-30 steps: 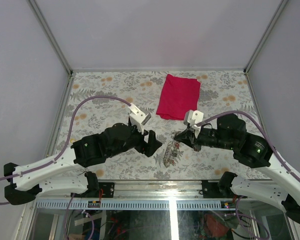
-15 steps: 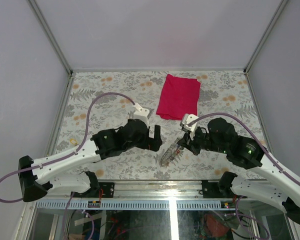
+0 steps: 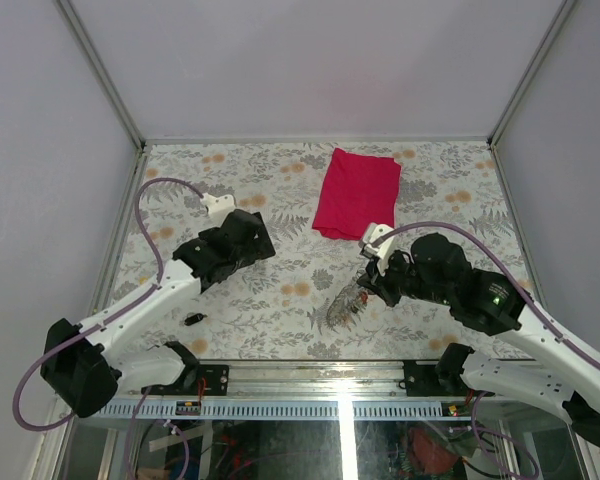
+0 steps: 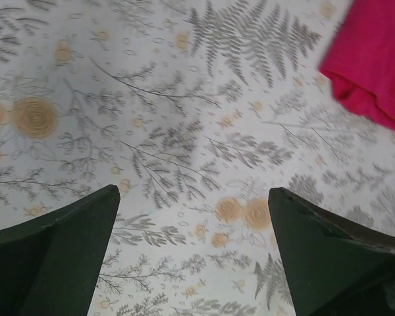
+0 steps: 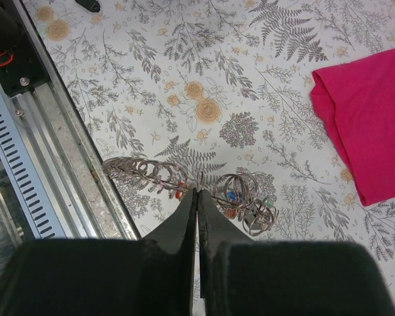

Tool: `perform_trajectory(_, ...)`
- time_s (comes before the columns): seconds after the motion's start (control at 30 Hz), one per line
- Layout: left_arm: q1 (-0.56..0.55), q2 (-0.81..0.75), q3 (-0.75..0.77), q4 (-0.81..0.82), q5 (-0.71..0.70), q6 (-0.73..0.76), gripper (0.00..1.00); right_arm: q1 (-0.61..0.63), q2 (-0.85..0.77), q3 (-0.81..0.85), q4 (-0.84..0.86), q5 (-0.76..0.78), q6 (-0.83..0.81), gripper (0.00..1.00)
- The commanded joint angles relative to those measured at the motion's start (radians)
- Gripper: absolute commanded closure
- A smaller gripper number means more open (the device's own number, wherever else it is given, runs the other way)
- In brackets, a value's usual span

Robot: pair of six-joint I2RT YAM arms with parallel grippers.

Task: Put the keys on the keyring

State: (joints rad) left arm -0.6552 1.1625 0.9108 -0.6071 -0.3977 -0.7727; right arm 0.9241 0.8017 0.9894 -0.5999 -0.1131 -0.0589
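Observation:
My right gripper [image 5: 197, 191] is shut on the keyring [image 5: 151, 174], a linked bunch of grey metal rings, and holds it well above the table near the front edge. Keys with red [image 5: 179, 193], blue [image 5: 232, 195] and green heads hang among the rings. The bunch also shows in the top view [image 3: 345, 303], below the right gripper [image 3: 367, 282]. A small black key [image 3: 192, 319] lies alone on the table at the front left; it also shows in the right wrist view [image 5: 89, 4]. My left gripper [image 4: 194, 191] is open and empty over bare tablecloth, at the left middle of the top view [image 3: 252, 236].
A red folded cloth [image 3: 357, 193] lies at the back centre; it shows in the left wrist view [image 4: 375, 59] and the right wrist view [image 5: 368, 125]. The table's metal front rail [image 5: 46, 151] runs close to the hanging rings. Side walls enclose the table.
My left arm has pulled away from the keyring to the left and back, gripper open. The black key at the front left is now uncovered. My right gripper has kept hold of the keyring.

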Motion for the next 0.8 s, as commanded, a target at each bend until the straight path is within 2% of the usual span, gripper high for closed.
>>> perform_trajectory(0.0, 0.056, 0.043, -0.007, -0.057, -0.137, -0.111, 0.00, 0.004, 0.014, 0.047, 0.078, -0.002, 0.016, 1.00)
perform_trajectory(0.27, 0.137, 0.051, -0.096, -0.062, -0.163, -0.222, 0.00, 0.004, 0.091, 0.097, 0.076, -0.003, 0.022, 1.00)
perform_trajectory(0.37, 0.239, 0.037, -0.133, -0.033, -0.137, -0.194, 0.00, 0.006, 0.113, 0.106, 0.085, -0.014, 0.034, 1.00)
perform_trajectory(0.77, 0.645, 0.111, -0.168, 0.044, -0.216, -0.130, 0.00, 0.006, 0.125, 0.122, 0.082, -0.081, 0.057, 1.00)
